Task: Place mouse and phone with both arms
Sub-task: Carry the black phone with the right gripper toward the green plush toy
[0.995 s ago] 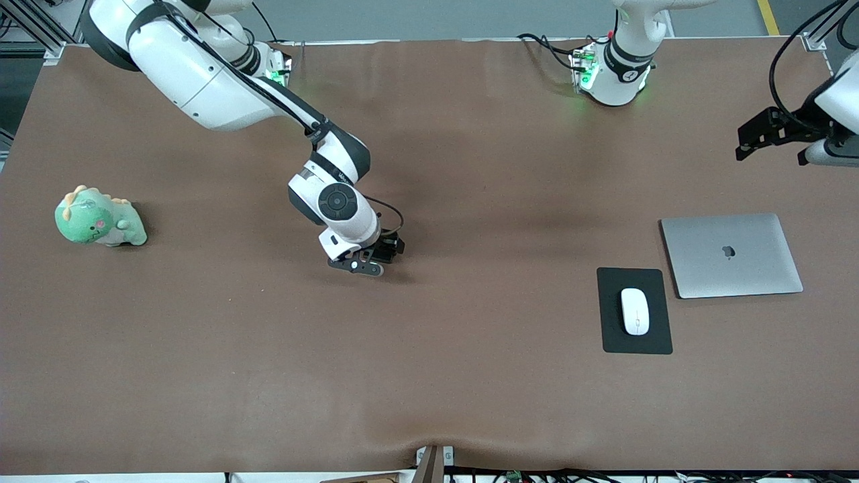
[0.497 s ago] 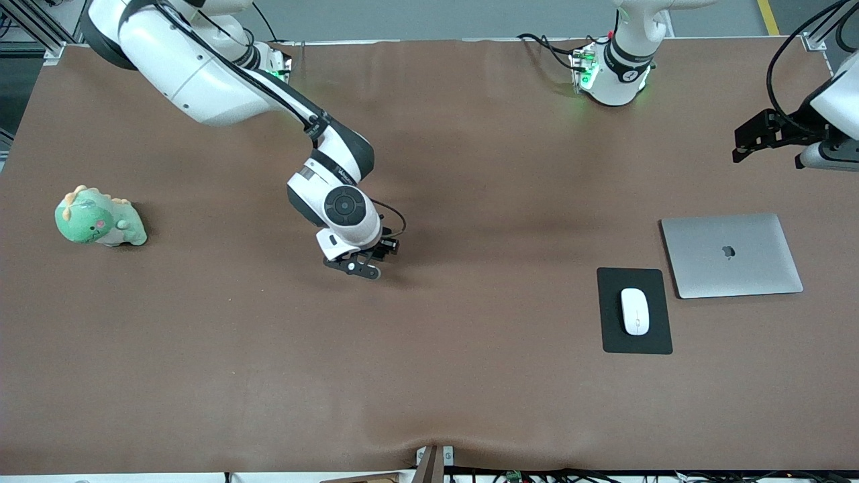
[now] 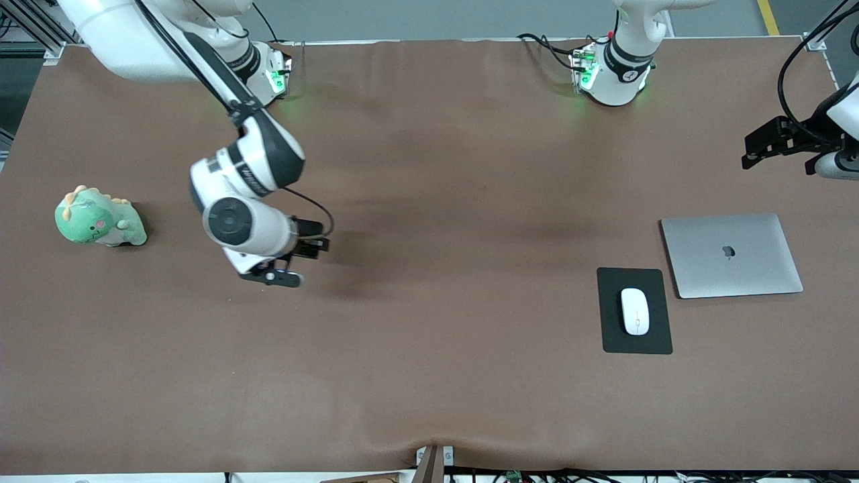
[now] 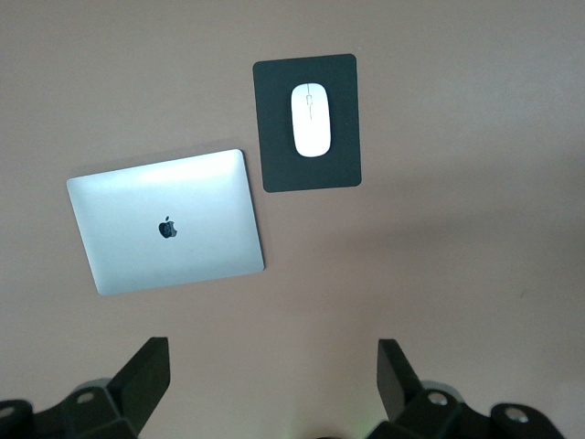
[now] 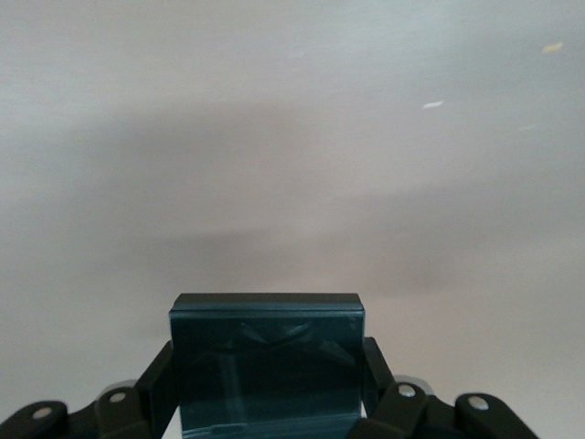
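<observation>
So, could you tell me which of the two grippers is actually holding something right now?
The right gripper: its jaws clamp the phone. The left gripper is open and empty.

Middle of table open; clutter sits at both ends.

Right gripper (image 3: 278,268), clamped on the phone (image 5: 267,361), hangs over bare brown table (image 3: 436,349) with open surface all round it. Only obstacle at the right arm's end: green plush dinosaur (image 3: 98,218). At the left arm's end, closed silver laptop (image 3: 731,255) lies just beside the black mouse pad (image 3: 614,332), mouse (image 3: 635,311) on the pad. Left gripper (image 3: 782,139), fingers (image 4: 146,375) spread, hangs above the table edge near the laptop.
</observation>
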`<action>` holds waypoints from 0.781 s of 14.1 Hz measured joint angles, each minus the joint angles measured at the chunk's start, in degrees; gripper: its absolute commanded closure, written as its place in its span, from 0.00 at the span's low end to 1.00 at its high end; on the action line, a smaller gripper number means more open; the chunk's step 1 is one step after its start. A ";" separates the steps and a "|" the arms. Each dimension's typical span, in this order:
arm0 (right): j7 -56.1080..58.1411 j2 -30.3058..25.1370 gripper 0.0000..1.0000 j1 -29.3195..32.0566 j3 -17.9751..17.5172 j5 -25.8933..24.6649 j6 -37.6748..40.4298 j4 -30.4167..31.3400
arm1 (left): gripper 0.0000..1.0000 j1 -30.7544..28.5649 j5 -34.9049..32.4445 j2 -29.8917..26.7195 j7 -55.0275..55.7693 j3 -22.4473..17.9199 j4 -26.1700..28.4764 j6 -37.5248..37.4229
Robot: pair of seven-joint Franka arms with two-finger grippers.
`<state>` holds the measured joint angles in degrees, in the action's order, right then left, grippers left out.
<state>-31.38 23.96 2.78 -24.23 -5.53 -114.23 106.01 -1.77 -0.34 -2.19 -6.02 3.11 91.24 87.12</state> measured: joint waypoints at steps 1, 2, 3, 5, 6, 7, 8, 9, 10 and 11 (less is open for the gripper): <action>4.15 -2.40 1.00 -0.13 3.02 0.79 -0.11 2.77 | 0.00 0.01 0.00 0.00 0.00 0.00 0.00 -0.32; 7.75 -4.45 1.00 -0.40 6.14 1.22 -1.01 5.87 | 0.00 0.02 0.00 0.00 0.00 0.01 0.00 -0.53; 11.67 -6.19 1.00 -0.83 9.58 1.70 -3.63 9.67 | 0.00 0.02 0.00 0.00 0.00 0.01 0.00 -0.65; 18.59 -8.04 1.00 -1.57 15.54 2.09 -10.99 16.99 | 0.00 0.03 0.00 0.00 0.00 0.01 0.00 -0.74; 21.66 -8.31 1.00 -1.73 18.10 2.11 -14.39 19.94 | 0.00 0.03 0.00 0.00 0.00 0.02 0.00 -0.75; 24.61 -8.36 1.00 -1.81 20.60 2.12 -17.83 22.55 | 0.00 0.03 0.00 0.00 0.00 0.02 0.00 -0.76; 26.99 -8.35 1.00 -1.80 22.62 2.13 -21.18 24.79 | 0.00 0.04 0.00 0.00 0.00 0.02 0.00 -0.77; 28.67 -8.31 1.00 -1.78 24.17 2.14 -24.34 26.73 | 0.00 0.04 0.00 0.00 0.00 0.01 0.00 -0.77; 29.66 -8.20 1.00 -1.78 25.22 2.14 -26.81 28.35 | 0.00 0.04 0.00 0.01 0.00 0.02 0.00 -0.78; 29.96 -7.93 1.00 -1.78 25.80 2.14 -28.32 29.42 | 0.00 0.04 0.00 0.01 0.00 0.02 0.00 -0.79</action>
<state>-1.42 16.04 1.00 1.57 -3.38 -142.54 135.44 -1.74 -0.33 -2.18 -6.02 3.12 91.24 86.33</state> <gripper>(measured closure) 0.198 0.000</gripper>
